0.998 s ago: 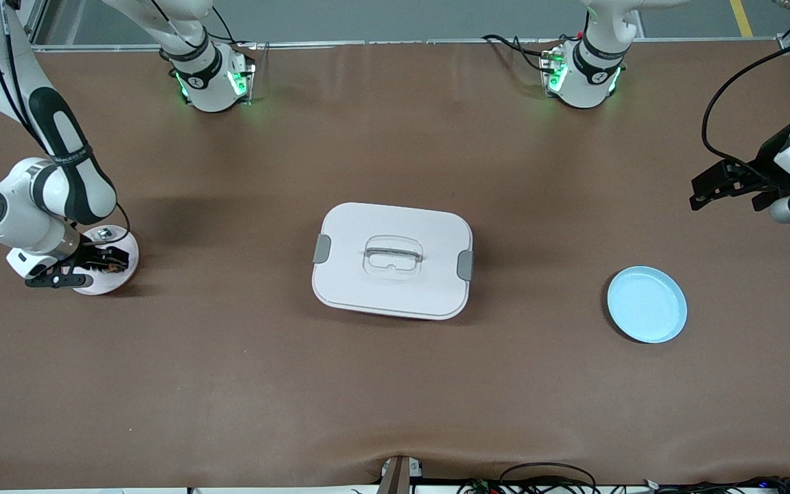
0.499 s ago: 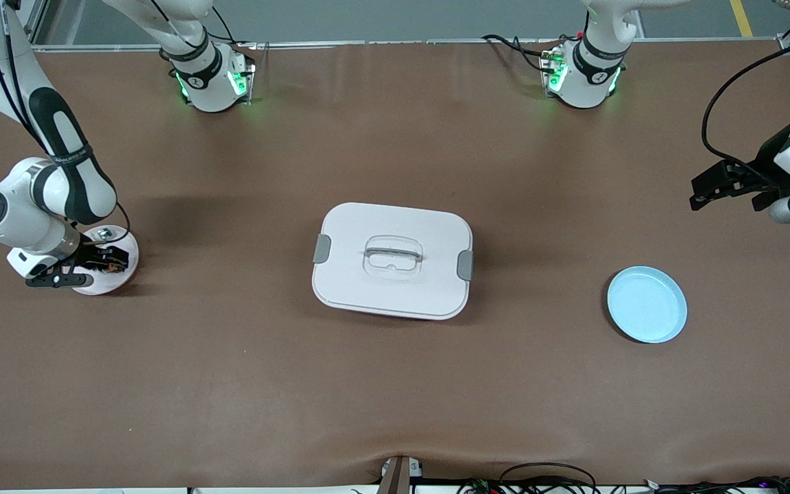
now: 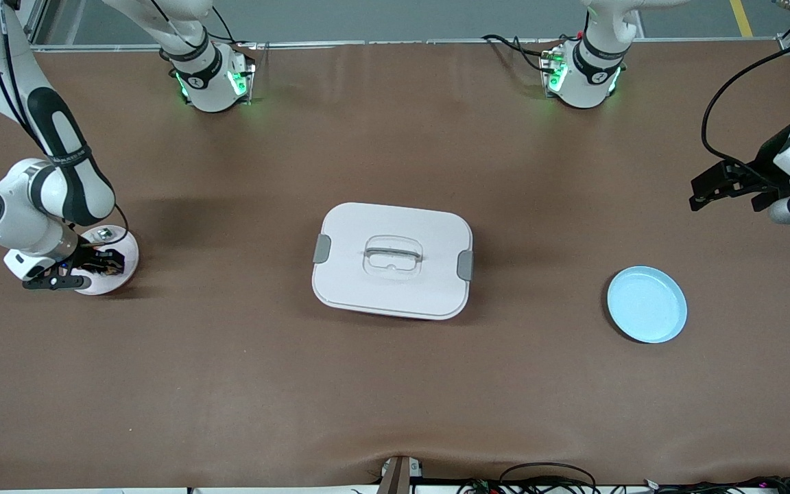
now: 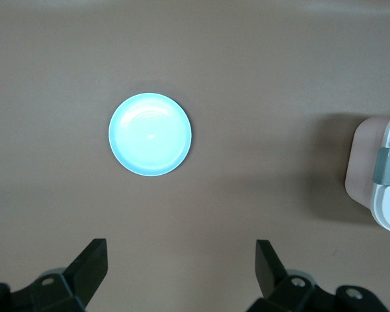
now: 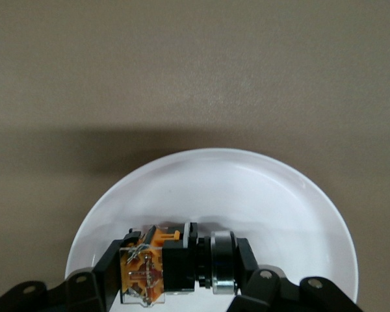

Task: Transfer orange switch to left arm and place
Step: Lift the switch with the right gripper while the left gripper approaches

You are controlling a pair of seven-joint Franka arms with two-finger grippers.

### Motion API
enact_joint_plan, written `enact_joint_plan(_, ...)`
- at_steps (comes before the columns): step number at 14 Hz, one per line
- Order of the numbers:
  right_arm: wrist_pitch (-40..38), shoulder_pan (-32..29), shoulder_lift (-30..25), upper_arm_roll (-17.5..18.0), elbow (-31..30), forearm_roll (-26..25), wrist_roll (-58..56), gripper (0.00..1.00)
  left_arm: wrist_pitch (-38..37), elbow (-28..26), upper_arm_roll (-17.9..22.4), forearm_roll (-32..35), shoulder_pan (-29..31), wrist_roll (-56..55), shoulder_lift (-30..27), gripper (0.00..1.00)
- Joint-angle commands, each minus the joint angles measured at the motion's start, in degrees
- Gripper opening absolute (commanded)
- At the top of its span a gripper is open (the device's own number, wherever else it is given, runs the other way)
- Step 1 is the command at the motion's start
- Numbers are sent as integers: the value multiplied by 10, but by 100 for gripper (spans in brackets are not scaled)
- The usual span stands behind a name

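One desk (image 3: pixel 395 384) is seen, covered in a plain brown sheet; a grey floor with a yellow line is glimpsed above its top edge, and cables are strung along the edge nearest the front camera. Two white arms are counted, their bases lit green. One box (image 3: pixel 392 260), white with two grey side latches and a recessed handle in its lid, is set at the middle of the desk. Two plates are counted: one light blue plate (image 3: pixel 647 304), toward the left arm's end and nearer the front camera than the box, and one white plate (image 3: pixel 115 256), toward the right arm's end. One orange switch (image 5: pixel 175 263) is found on the white plate, lying on its side, its black body gripped between the fingers of the right tool (image 3: pixel 90 265); that tool is closed only partway on it, low over the plate. The left tool (image 3: pixel 727 184) is held wide and holds nothing; it is kept in the air over bare desk at the left arm's end, where that arm waits; in the left wrist view the blue plate and one corner of the box are shown.
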Motion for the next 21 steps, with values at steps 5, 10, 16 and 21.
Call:
enact_joint_plan(5,-254,20,-30,8,151,2,39,0,-8,16,0,9,2,12,6,100)
enact_joint_plan(10,-410,73,-64,8,227,30,172,0,-9,42,-6,-19,-2,8,4,100)
enact_joint_plan(16,-519,129,-77,9,291,110,328,0,-9,45,-8,-224,-3,-16,6,100)
enact_joint_plan(21,-560,222,-77,9,361,158,548,0,14,45,-8,-370,-11,-47,44,100)
